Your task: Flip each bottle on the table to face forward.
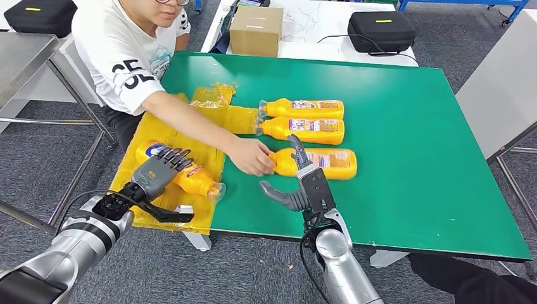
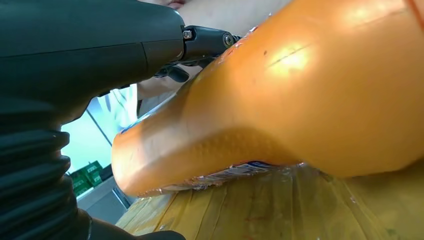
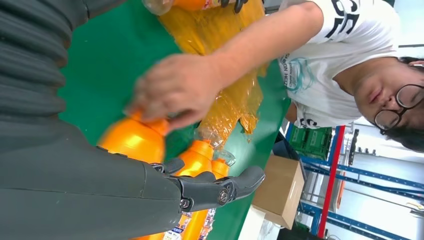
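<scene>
Four orange bottles are lying in view: three in a row on the green table (image 1: 405, 126), namely a far bottle (image 1: 303, 108), a middle bottle (image 1: 303, 130) and a near bottle (image 1: 320, 163), and a fourth bottle (image 1: 190, 175) on the yellow plastic sheet (image 1: 190, 152). Two black cases (image 1: 381, 30) and one cardboard box (image 1: 256, 30) are sitting beyond. One person (image 1: 126, 50) is reaching in.

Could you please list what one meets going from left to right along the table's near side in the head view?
Left robot hand resting on a bottle on yellow plastic wrap → person's hand → right robot hand → bare green table.
</scene>
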`<state>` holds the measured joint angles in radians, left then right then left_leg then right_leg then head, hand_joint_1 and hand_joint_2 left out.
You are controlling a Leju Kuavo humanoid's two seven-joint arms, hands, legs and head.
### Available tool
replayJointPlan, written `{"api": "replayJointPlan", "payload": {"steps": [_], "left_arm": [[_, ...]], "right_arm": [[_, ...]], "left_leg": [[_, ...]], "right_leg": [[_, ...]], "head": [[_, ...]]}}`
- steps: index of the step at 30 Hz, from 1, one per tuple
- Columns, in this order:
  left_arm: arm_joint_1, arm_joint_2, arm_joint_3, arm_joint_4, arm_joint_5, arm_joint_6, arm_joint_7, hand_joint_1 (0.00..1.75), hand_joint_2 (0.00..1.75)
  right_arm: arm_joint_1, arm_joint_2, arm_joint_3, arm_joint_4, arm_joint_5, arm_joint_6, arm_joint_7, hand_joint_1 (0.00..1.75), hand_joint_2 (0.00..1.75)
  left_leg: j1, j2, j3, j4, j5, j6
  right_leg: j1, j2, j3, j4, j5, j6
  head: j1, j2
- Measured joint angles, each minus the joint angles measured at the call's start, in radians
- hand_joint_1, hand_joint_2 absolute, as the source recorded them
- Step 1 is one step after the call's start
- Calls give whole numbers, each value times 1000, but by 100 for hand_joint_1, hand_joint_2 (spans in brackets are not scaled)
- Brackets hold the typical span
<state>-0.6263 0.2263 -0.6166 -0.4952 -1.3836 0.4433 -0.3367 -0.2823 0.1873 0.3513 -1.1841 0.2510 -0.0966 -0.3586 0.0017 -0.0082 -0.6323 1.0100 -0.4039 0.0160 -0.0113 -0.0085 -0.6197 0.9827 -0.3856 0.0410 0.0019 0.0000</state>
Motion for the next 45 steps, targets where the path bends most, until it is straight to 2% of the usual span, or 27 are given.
{"api": "replayJointPlan", "payload": {"steps": [14, 19, 22, 24, 26, 29, 34, 38, 39, 43, 45], "left_arm": [[-12, 0, -27, 15, 26, 8, -26, 0, 175], [11, 1, -22, 13, 149, 57, -83, 0, 175], [75, -1, 35, -27, 361, 79, -203, 0, 175], [150, -9, 111, -96, 537, 48, -294, 0, 175], [235, -26, 199, -192, 703, -4, -344, 0, 175], [321, -53, 304, -312, 839, -49, -359, 0, 175], [378, -74, 388, -412, 854, -64, -362, 0, 175], [394, -82, 414, -447, 865, -69, -362, 0, 175], [399, -85, 421, -456, 884, -78, -362, 0, 175], [421, -111, 465, -515, 1065, -149, -362, 0, 175], [428, -130, 492, -542, 1131, -184, -362, 0, 175]], "right_arm": [[0, -6, 0, 0, 2, 8, 0, 0, 175], [0, -11, 0, 0, 9, 12, 2, 0, 175], [2, -15, 0, 2, 20, -5, 2, 0, 175], [6, -18, 0, 5, 30, -27, 2, 0, 175], [13, -22, 0, 9, 42, -51, 2, 0, 175], [26, -25, 0, 16, 53, -72, 4, 0, 175], [32, -25, 0, 24, 54, -76, 5, 0, 175], [32, -25, 0, 27, 55, -78, 5, 0, 0], [32, -25, 0, 28, 58, -82, 7, 0, 0], [35, -30, 0, 32, 104, -128, 36, 0, 175], [37, -35, 0, 38, 141, -151, 65, 0, 175]], "left_leg": [[0, -1, 1, 0, 0, 0], [0, 0, 1, 0, 0, 0], [0, 2, 1, 0, -1, 0], [0, 4, 0, 0, -1, 0], [0, 6, -2, 0, -2, 0], [0, 6, -5, 0, -2, -1], [0, 6, -6, 0, -3, -1], [0, 6, -6, 0, -3, -1], [0, 6, -6, 0, -3, -1], [0, 5, -6, 0, -3, -1], [0, 5, -6, 0, -3, -1]], "right_leg": [[0, -1, 1, 0, 0, 0], [0, -1, 1, 0, 0, 0], [0, 0, 0, 0, 0, 0], [0, 2, -2, 0, 0, 0], [0, 4, -5, 0, 0, 0], [0, 5, -7, 0, 0, 0], [0, 5, -8, 0, 0, 0], [0, 5, -8, 0, 0, 0], [0, 5, -8, 0, 0, 0], [0, 4, -8, 0, 0, 0], [0, 4, -8, -1, 0, 0]], "head": [[0, 0], [0, 0], [0, 0], [0, 0], [0, 0], [0, 0], [0, 0], [0, 0], [0, 0], [0, 0], [0, 0]]}}
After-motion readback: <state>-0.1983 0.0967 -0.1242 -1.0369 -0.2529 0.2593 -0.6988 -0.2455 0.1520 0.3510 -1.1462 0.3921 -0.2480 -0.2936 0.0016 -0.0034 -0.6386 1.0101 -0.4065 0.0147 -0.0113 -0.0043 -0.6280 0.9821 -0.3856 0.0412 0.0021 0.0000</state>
